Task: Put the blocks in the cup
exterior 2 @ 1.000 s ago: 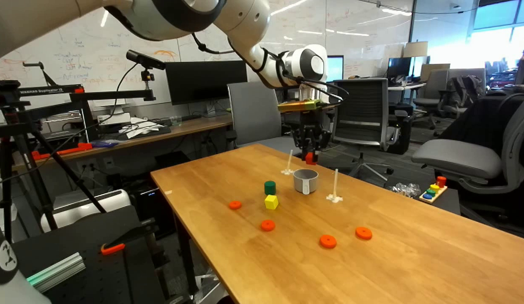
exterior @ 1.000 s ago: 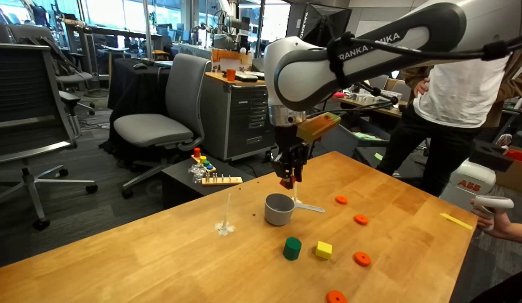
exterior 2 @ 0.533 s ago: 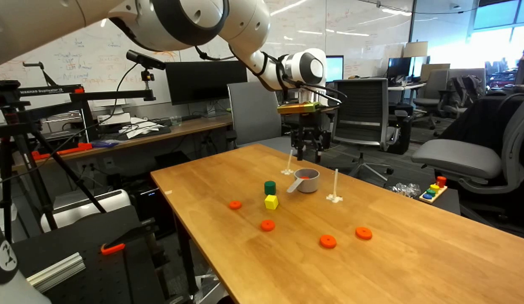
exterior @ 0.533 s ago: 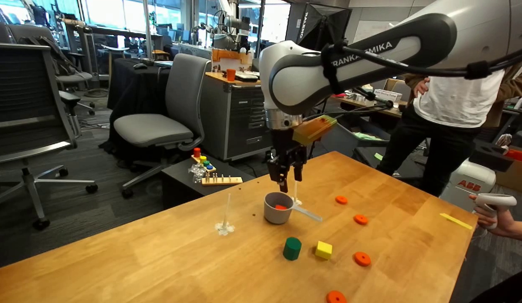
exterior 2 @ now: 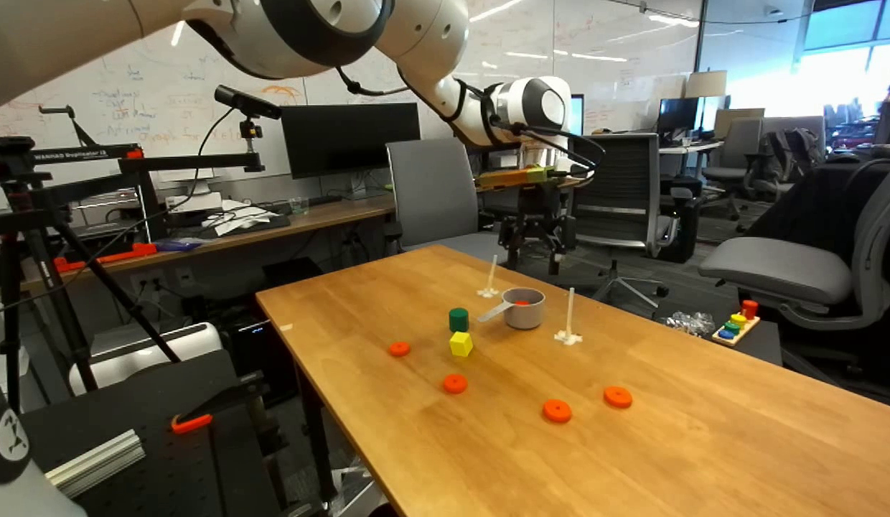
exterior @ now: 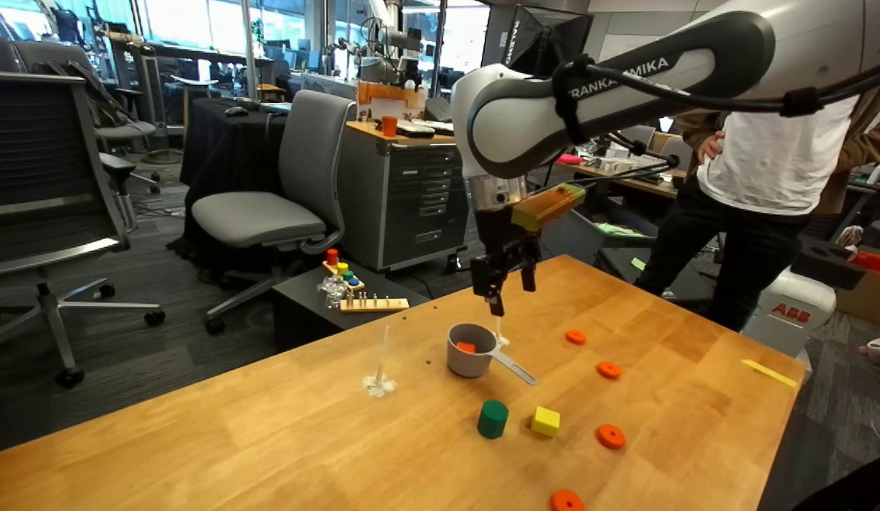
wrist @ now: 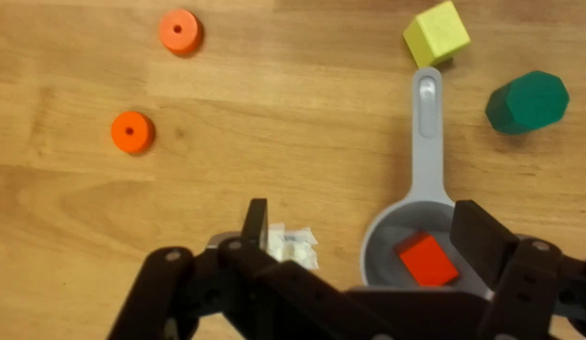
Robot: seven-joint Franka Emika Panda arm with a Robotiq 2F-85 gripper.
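Note:
My gripper (wrist: 361, 212) is open above the table, with nothing held between its fingers; in both exterior views the gripper (exterior: 513, 298) (exterior 2: 534, 267) hangs higher than the cup's rim. The grey cup (exterior: 470, 365) (exterior 2: 525, 317) stands upright, its handle (wrist: 427, 156) reaching toward the yellow block (wrist: 437, 35). Inside the cup lies a red block (wrist: 427, 259). In the wrist view the right finger (wrist: 479, 241) covers part of the cup. Beside the cup stand a dark green block (exterior: 492, 419) and the yellow block (exterior 2: 461, 343). Several orange-red round blocks (exterior 2: 456, 383) lie flat around the tabletop.
Two thin pale sticks rise from taped bases: one stick (exterior 2: 570, 316) to one side of the cup, another stick (exterior 2: 492, 273) beyond it. White tape (wrist: 297, 248) shows below the gripper. A low side table with a wooden peg board (exterior: 374, 305) stands past the table edge.
The red block has left my gripper and dropped into the cup. The jaws have opened. The cup's handle has swung round toward the yellow and green blocks. The gripper has shifted slightly aside and up.

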